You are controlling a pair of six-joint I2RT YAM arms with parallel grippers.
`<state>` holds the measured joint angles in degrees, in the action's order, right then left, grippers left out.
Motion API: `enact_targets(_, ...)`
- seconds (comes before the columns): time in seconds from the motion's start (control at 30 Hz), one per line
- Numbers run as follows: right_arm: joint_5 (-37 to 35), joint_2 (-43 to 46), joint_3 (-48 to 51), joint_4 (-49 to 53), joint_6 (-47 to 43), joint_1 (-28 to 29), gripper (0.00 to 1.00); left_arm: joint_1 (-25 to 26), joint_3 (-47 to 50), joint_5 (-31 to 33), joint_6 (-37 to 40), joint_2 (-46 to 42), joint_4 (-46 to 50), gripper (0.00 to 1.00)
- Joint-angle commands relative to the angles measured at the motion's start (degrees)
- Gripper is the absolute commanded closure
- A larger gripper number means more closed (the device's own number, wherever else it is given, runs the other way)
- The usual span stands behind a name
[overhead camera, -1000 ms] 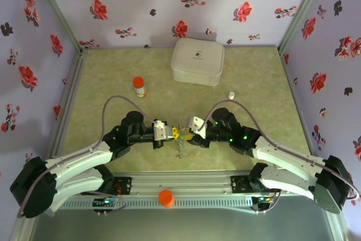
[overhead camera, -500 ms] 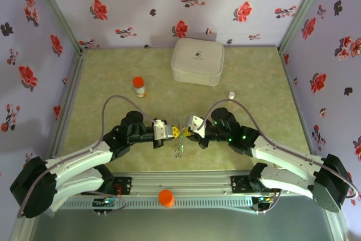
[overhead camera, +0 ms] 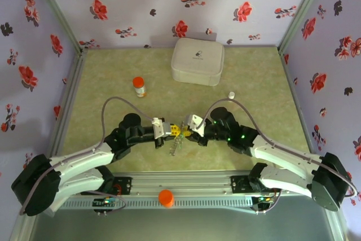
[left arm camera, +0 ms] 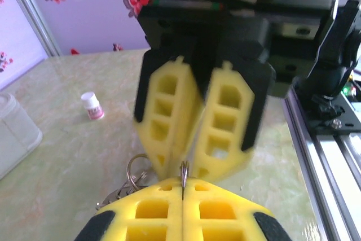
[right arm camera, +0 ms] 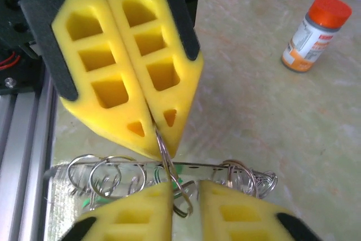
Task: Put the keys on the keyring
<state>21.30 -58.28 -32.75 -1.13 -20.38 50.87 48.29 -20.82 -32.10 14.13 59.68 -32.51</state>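
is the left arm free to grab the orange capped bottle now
Probably not yet: the left gripper is shut on a ring. The bottle stands in the open beyond that arm, so once it lets go the way looks free.

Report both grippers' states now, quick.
Left gripper: closed, pinching a thin metal ring.
Right gripper: slightly open, ring wire in the gap; whether it grips cannot be told.

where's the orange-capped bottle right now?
Top view: the orange-capped bottle stands upright on the left half of the table, left of and nearer than the white case. The right wrist view has it at upper right.
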Motion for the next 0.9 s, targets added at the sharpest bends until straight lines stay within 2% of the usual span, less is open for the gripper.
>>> enact_targets(0.0,-0.9,0.9,1.2,-1.3,0.6,-0.2,0.73,0.4,-0.3,-2.5,-1.7,0.0,-6.5,1.0)
enact_targets(0.2,-1.7,4.3,2.8,0.2,-2.8,-0.3,0.7,0.4,0.2,-2.7,-1.7,0.9,-6.6,1.0)
enact_targets(0.4,1.7,5.8,3.6,-2.1,-1.9,-0.3,0.71,0.4,0.3,-3.2,-2.3,1.5,-7.8,1.0)
enact_targets(0.57,2.2,5.5,3.4,-4.2,-1.1,-0.3,0.76,0.4,0.2,-3.7,-2.7,1.4,-7.6,1.0)
enact_targets(0.73,1.4,4.3,3.3,-3.7,-1.6,-0.3,0.87,0.4,-0.2,-4.4,-3.1,1.2,-7.9,1.0)
enact_targets(0.8,0.7,3.5,3.2,-3.0,-2.0,-0.3,0.88,0.4,-0.5,-5.0,-3.9,1.2,-8.8,1.0)
enact_targets(0.87,0.8,2.8,2.8,-2.2,-2.1,-0.3,0.84,0.4,-0.9,-5.3,-4.9,1.3,-10.0,1.0)
